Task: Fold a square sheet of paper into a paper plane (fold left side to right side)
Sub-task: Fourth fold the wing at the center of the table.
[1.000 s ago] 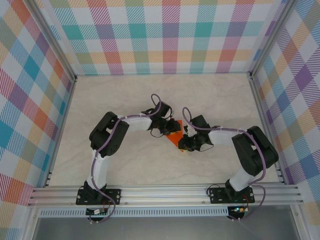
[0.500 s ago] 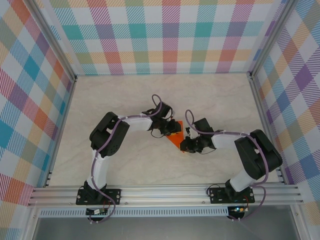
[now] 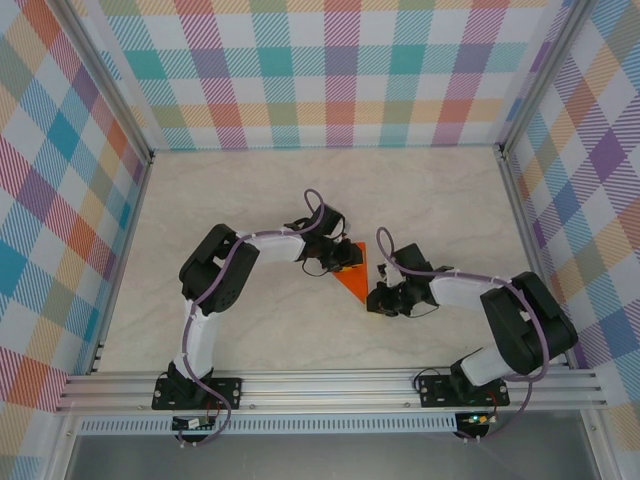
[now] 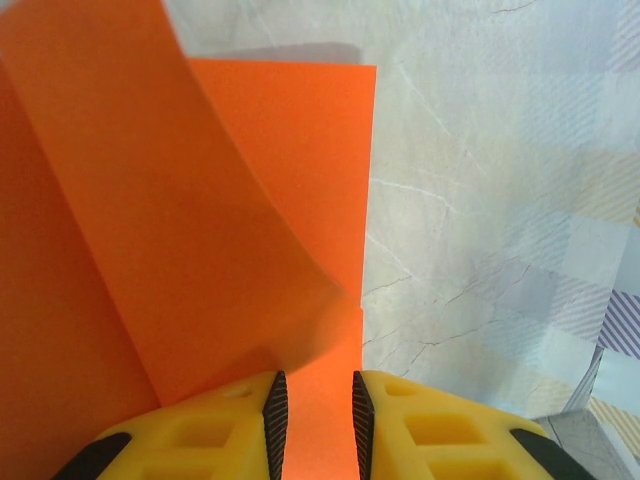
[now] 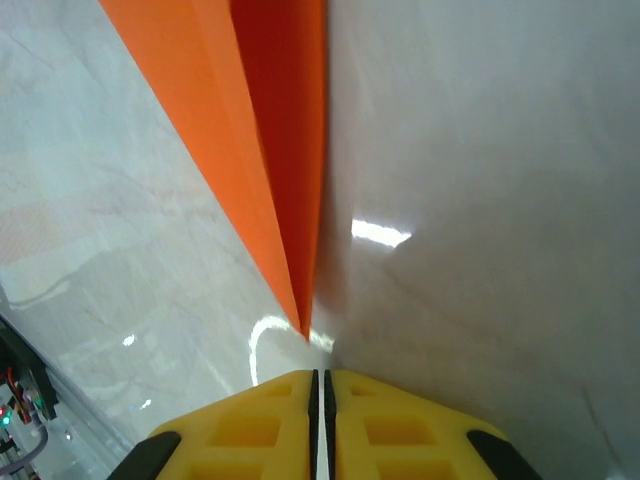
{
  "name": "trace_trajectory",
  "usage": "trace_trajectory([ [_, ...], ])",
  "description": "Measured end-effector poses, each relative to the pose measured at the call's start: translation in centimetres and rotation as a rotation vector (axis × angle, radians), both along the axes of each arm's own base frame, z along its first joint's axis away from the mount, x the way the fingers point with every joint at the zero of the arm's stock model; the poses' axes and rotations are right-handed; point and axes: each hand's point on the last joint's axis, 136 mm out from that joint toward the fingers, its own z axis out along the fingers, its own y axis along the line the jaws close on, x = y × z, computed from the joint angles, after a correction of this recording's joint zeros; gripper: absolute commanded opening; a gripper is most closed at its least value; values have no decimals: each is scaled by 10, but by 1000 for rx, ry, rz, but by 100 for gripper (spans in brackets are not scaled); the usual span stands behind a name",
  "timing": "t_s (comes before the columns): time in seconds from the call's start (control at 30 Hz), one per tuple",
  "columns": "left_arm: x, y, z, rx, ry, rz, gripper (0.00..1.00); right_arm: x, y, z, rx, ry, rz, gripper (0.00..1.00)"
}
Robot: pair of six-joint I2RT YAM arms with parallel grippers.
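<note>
The right gripper (image 3: 374, 298) has drawn back toward the near right of the pale marbled table (image 3: 250, 190), baring more of the thin bright orange sheet of paper (image 3: 353, 275). The sheet is folded to a pointed triangle near the table's middle, with the left gripper (image 3: 347, 260) at its far-left corner. Left wrist: jaws narrowly parted over the sheet (image 4: 250, 200), one flap curling up. Right wrist: jaws pressed together, empty, with the sheet's tip (image 5: 300, 315) just ahead.

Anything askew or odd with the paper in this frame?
One flap of the orange paper arches up off the layer beneath, close to the left gripper, instead of lying creased flat. No tear shows.
</note>
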Motion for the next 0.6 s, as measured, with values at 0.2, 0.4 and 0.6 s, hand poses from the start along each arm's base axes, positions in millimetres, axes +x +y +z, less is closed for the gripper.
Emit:
trace_trajectory([
  [0.2, 0, 0, 0, 0, 0, 0, 27, 15, 9, 39, 35, -63, 1, 11],
  [0.4, 0, 0, 0, 0, 0, 0, 27, 45, 27, 38, 61, -66, -27, 9],
  [0.6, 0, 0, 0, -1, 0, 0, 27, 56, 21, 5, -7, -16, -79, 8],
])
